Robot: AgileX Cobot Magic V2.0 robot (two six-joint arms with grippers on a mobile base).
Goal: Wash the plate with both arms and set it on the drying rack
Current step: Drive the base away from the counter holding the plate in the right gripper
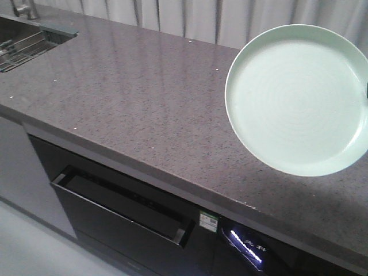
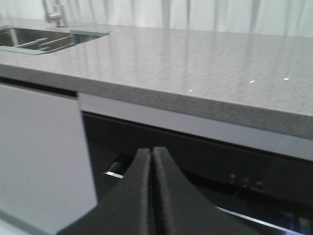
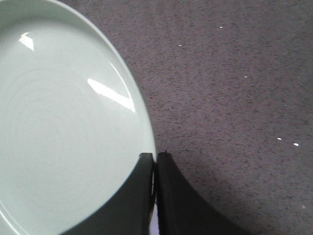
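Dark speckled stone countertop (image 1: 132, 98) fills most of the front view, with pale curtains (image 1: 172, 14) hanging behind it. Below the counter edge sits a black appliance front (image 1: 132, 230) with a long bar handle (image 1: 121, 210), and a white cabinet door (image 2: 39, 156) stands to its left.

The plate (image 1: 298, 99), round and pale mint green, is off the counter at the right side of the front view. It is tilted, and the face turned to the camera shows a low raised rim and faint concentric rings. It overlaps the counter's back edge in that view.

A sink (image 1: 11, 34) is set into the far left corner of the counter, well apart from the plate. The drying rack (image 1: 26, 49) lies in or over it, its steel rods visible; its exact seating cannot be told. A tap base (image 1: 26, 8) stands behind the sink.

The right gripper (image 3: 155, 155) has its black jaws pinched together on the plate's rim, with the stone surface beneath.

The left gripper (image 2: 152, 152) has its jaws pressed together with nothing between them, low in front of the black appliance front.

A small green label (image 1: 209, 220) and a lit blue display (image 1: 247, 244) mark the appliance's top edge.
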